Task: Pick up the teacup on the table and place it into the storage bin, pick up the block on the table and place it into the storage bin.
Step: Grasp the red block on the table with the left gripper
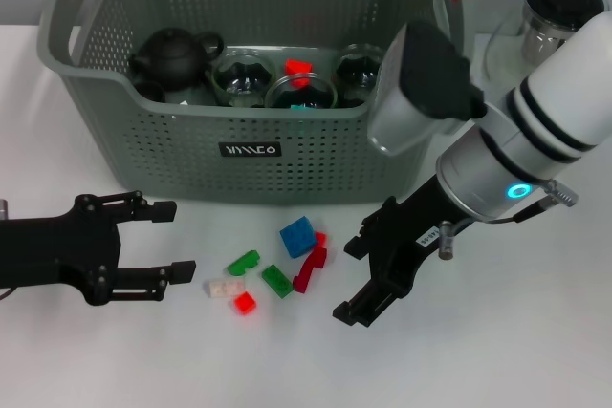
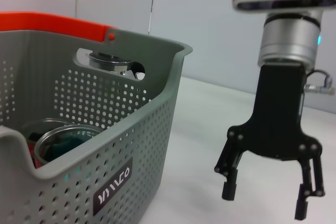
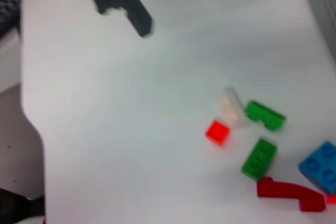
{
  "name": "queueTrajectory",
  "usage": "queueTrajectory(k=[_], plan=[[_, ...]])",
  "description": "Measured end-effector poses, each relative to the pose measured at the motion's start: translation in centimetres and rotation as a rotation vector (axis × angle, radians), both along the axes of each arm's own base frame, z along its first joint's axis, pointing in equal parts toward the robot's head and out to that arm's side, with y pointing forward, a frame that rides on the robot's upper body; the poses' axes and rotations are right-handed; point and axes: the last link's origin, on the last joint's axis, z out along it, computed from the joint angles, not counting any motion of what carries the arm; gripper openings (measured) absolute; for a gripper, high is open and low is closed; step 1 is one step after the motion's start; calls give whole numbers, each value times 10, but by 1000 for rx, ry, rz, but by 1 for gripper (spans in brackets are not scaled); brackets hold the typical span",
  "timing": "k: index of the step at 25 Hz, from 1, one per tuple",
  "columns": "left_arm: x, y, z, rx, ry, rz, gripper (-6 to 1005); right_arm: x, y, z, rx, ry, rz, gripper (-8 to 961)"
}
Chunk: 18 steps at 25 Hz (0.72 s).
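From the head view, the storage bin point(image 1: 239, 131) stands on the white tabletop point(image 1: 535, 351) and holds a black teapot point(image 1: 172, 54) and glass cups point(image 1: 244, 78). In front of the bin lies a scatter of blocks, the blue block point(image 1: 298, 235) among them. Left of the scatter, the left end effector point(image 1: 170, 239) is spread and empty. Right of it, the right end effector point(image 1: 356, 279) is spread too.

In the left wrist view, the right end effector point(image 2: 265, 198) hangs beside the bin point(image 2: 105, 150), fingers apart.

The right wrist view shows a red block point(image 3: 217, 131) near the blue block point(image 3: 321, 166).

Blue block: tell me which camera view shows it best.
The head view: the blue block shows whole among the other bricks. The right wrist view cuts it off at the picture's edge. The left wrist view misses it entirely.
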Motion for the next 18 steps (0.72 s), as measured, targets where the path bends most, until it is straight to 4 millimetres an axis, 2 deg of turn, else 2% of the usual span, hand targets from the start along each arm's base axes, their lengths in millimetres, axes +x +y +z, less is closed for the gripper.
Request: queueTrajectory(k=[6, 18], plan=[[-1, 0, 1, 11, 11, -9, 814, -6, -2, 19, -32, 155, -11, 928], [-3, 3, -1, 9, 31, -4, 813, 2, -11, 70, -49, 550, 44, 927]])
